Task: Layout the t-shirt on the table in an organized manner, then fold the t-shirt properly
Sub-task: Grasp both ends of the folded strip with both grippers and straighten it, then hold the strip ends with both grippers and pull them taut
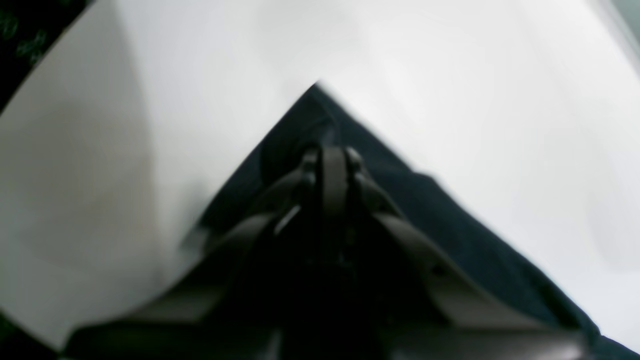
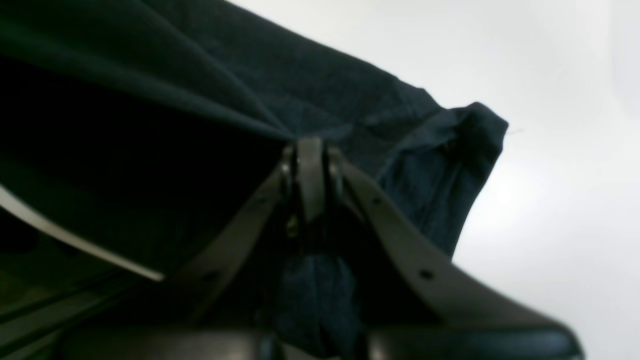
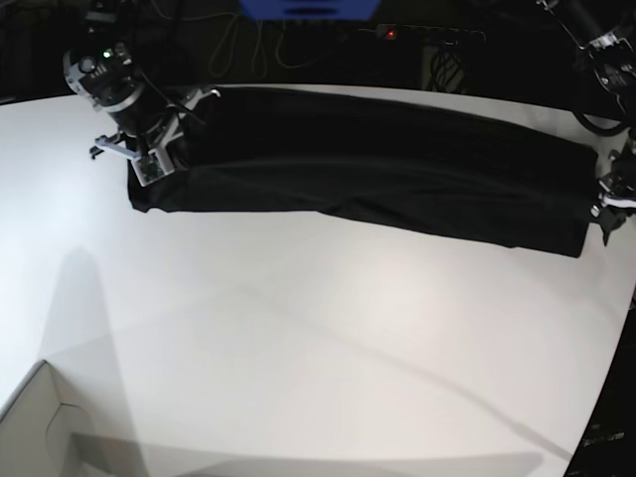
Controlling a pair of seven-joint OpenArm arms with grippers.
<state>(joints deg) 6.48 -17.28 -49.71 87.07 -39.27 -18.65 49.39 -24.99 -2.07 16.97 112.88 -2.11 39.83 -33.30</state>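
The black t-shirt (image 3: 378, 169) lies stretched in a long band across the far part of the white table (image 3: 298, 338). At its left end in the base view, my right gripper (image 3: 149, 169) holds the cloth. The right wrist view shows this gripper (image 2: 310, 150) shut on a pulled-up fold of the t-shirt (image 2: 350, 90), with a bunched end hanging beside it. My left gripper (image 3: 601, 204) holds the shirt's right end at the table's edge. In the left wrist view, the left gripper (image 1: 332, 155) is shut on a pointed corner of the t-shirt (image 1: 450, 215) over the table (image 1: 450, 75).
A pale cardboard box corner (image 3: 40, 427) sits at the table's near left. Cables and a blue object (image 3: 308, 8) lie behind the far edge. The table's curved edge (image 3: 611, 397) runs down the right side.
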